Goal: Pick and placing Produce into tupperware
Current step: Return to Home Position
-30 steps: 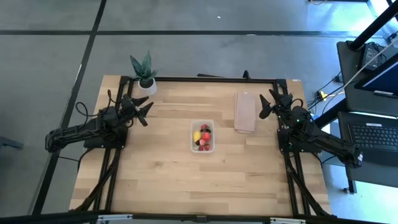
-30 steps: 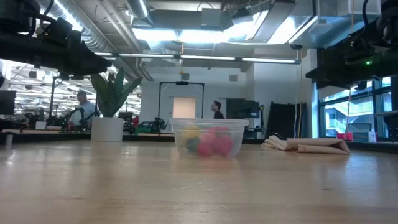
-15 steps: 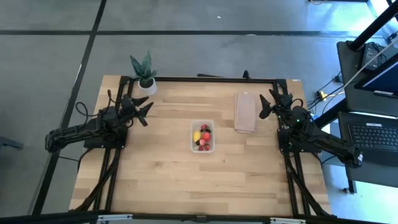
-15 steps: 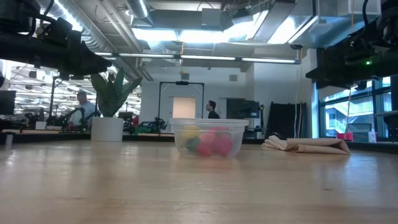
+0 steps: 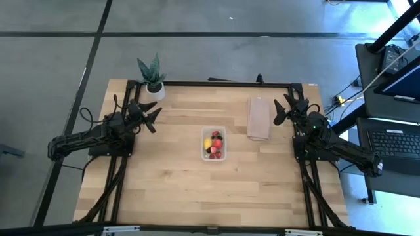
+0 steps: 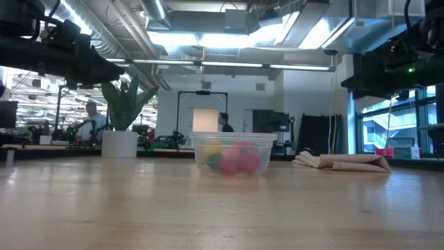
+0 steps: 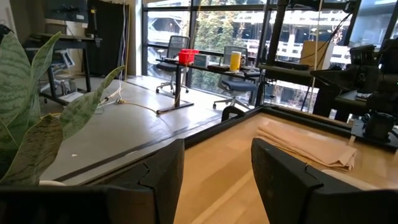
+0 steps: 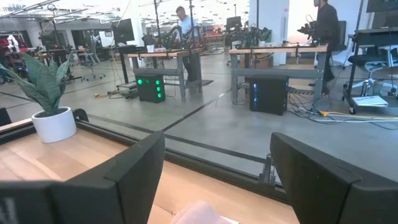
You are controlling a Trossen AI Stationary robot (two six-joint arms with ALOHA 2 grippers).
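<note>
The clear tupperware (image 5: 213, 143) stands on its base at the table's middle, with red strawberries, a yellow lemon and dark berries (image 5: 214, 144) inside; the low view shows the tupperware (image 6: 232, 153) with red and yellowish pieces behind its wall. My left gripper (image 5: 150, 113) hovers open over the table's left side, near the far edge. My right gripper (image 5: 284, 108) hovers open over the right side, beside the folded beige piece. In each wrist view the left gripper (image 7: 217, 168) and the right gripper (image 8: 217, 168) have nothing between their fingers.
A folded beige, cloth-like piece (image 5: 259, 118) lies flat right of the tupperware, toward the far edge. A potted green plant (image 5: 151, 80) stands at the far left corner. A black frame (image 5: 216, 84) runs along the table's far edge. People move in the room behind.
Neither arm nor any object on the table has moved. A person in the room behind has walked leftward across the low view.
</note>
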